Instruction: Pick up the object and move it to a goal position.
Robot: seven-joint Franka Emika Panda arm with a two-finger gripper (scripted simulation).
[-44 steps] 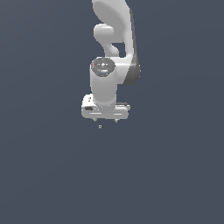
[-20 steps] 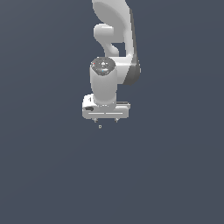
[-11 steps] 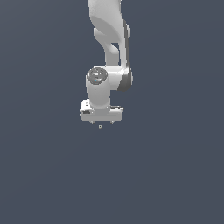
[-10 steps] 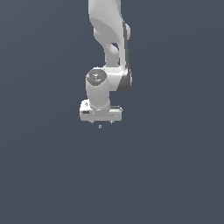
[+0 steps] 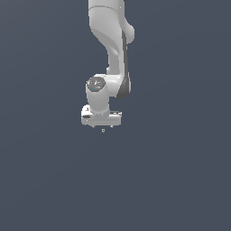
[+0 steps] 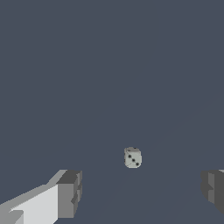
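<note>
One white arm [image 5: 110,49] is reaching down over the dark worktop [image 5: 180,171], and its tool [image 5: 102,126] is hanging with its fingers [image 6: 70,193] spread wide apart, gripping nothing. Just below the tool, between the fingers and touching neither, the object [image 6: 132,158], a tiny pale die, is lying on the worktop.

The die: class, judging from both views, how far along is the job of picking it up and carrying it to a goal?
Done: the gripper is lined up just above the die. In hand: the approach; the wrist view shows the die lying free between the two fingers, jaws wide apart, nothing touching it. Left: lowering, closing, lifting, and carrying. No goal marker is visible.
</note>
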